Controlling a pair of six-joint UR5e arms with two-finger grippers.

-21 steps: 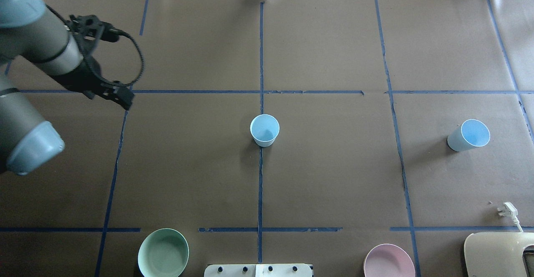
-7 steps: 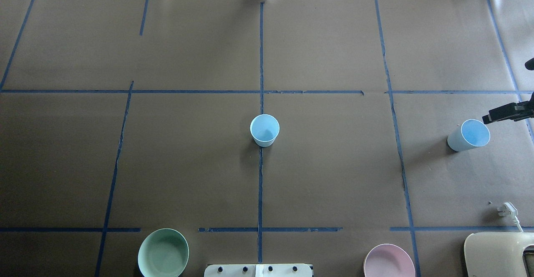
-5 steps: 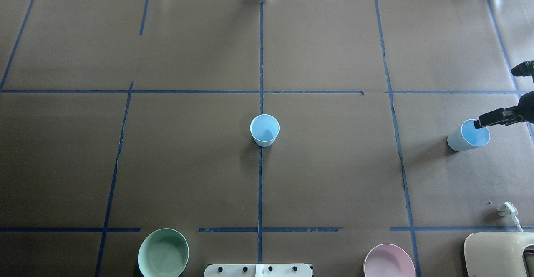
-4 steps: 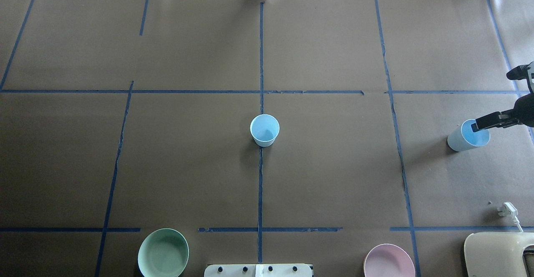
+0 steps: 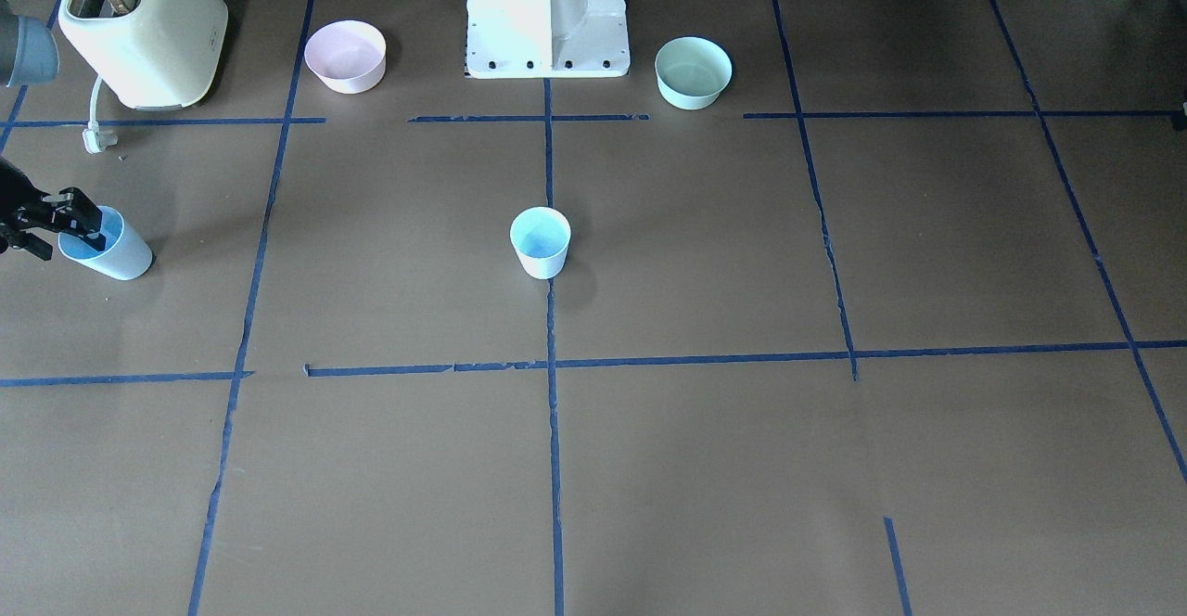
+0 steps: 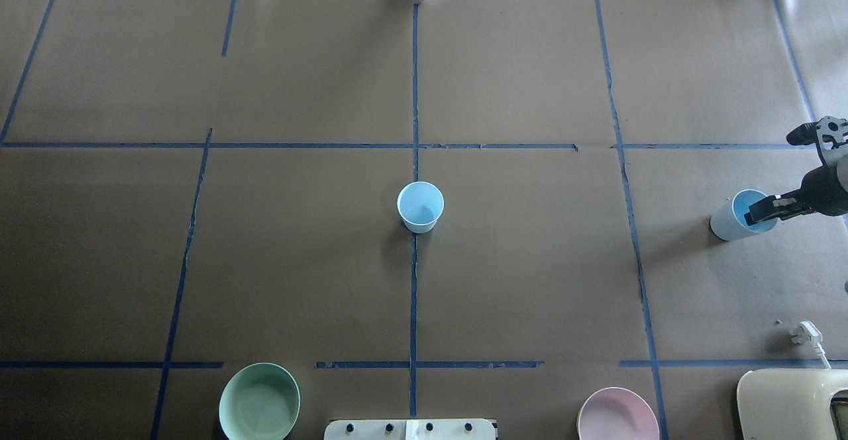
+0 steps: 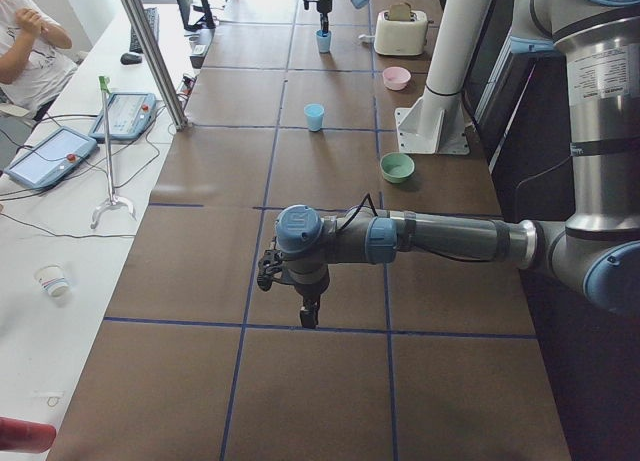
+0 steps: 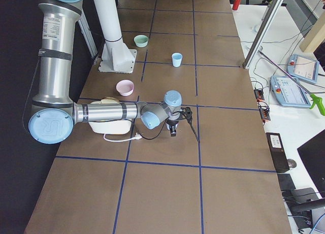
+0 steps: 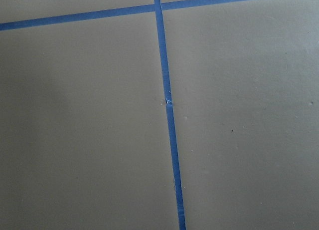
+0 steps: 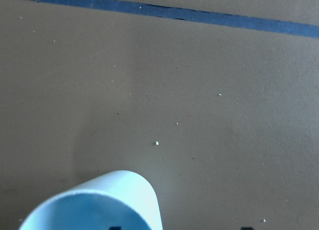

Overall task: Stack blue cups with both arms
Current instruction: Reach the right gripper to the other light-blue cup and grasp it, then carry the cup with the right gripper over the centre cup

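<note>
**Item one.** The right gripper is at the right edge of the overhead view, lowered onto the outer pale-blue tapered plastic cup, which stands upright on the table. Its jaws are parted and hold nothing. The right wrist view shows two dark tips at its bottom edge, one inside the bright blue mouth and one outside. I judge that they straddle the cup's wall for a rim pinch not yet closed. That view is cropped, so the straddle is probable rather than certain.

**Item two.** The central pale-blue tapered plastic cup stands upright and untouched on the middle tape line, well apart from the outer one. I take it as the receiving cup, set where either arm can reach.

**Item three.** The left gripper shows only in the left side view, at lower centre, hanging over bare paper away from both cups. I cannot tell whether it is parted or closed.

**Surface and room.** The brown paper sheeting is gridded with blue tape, which is torn in places. A mint-green bowl and a pink bowl flank the white pedestal base. A cream toaster occupies the outer cup's end. A seated operator is at the upper left of the left side view.
</note>
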